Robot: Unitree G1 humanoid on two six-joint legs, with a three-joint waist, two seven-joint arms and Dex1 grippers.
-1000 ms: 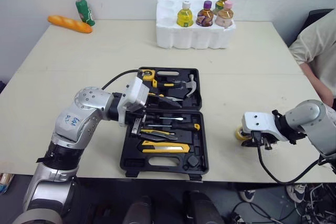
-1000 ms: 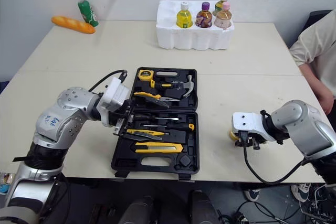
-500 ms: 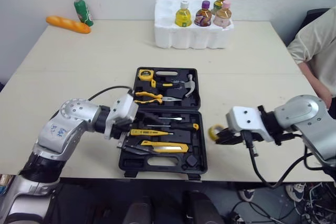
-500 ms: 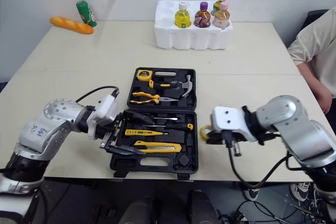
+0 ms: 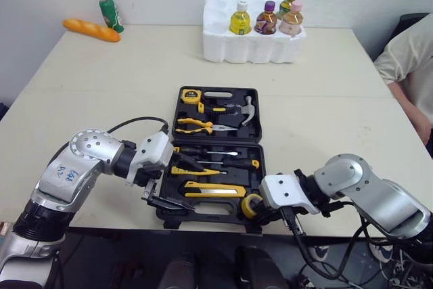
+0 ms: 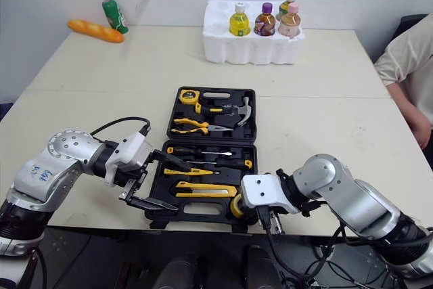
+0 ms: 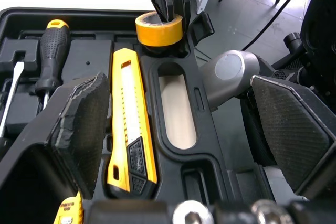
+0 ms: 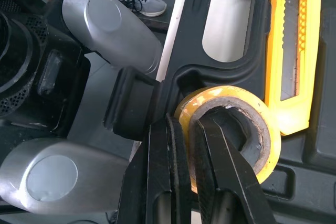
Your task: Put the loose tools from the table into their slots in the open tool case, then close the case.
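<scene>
Yellow tape roll [image 5: 251,204], likely light and stiff, clamped by its ring wall in the right end effector [image 8: 186,129] over the tool case [image 5: 203,216] at the tabletop's [image 5: 325,120] near edge; left end effector [image 6: 183,187] agape.

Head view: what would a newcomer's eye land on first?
The right tool pinches the wall of a yellow tape roll at the near right corner of the open tool case. The left tool gapes open over the case's near left edge. A white foam tray of bottles stands far behind.
</scene>
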